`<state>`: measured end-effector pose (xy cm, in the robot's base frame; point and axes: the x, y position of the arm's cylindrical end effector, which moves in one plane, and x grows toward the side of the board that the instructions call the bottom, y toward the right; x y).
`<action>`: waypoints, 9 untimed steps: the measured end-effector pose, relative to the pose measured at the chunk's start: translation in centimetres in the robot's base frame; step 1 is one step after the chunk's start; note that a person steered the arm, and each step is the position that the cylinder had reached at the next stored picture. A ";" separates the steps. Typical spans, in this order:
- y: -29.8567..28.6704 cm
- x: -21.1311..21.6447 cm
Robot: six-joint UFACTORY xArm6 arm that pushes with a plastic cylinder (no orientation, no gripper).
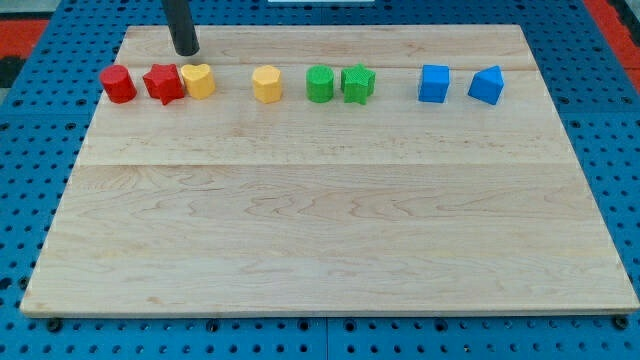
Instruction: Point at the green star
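The green star (pixel 358 83) lies in a row of blocks near the view's top, right of middle, close beside a green cylinder (pixel 320 84) on its left. My tip (pixel 186 50) is at the view's top left, just above the red star (pixel 163 83) and the yellow heart (pixel 199 80). It is far to the left of the green star and touches no block.
The same row holds a red cylinder (pixel 118 84) at the far left, a yellow hexagon (pixel 267 84), a blue cube (pixel 434 83) and a blue triangular block (pixel 486 85). The wooden board (pixel 320 220) lies on a blue perforated table.
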<state>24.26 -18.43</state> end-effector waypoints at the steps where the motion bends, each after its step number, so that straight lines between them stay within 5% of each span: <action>1: 0.0 0.0; 7: -1.6 0.3; 9: 3.3 0.0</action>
<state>24.28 -15.16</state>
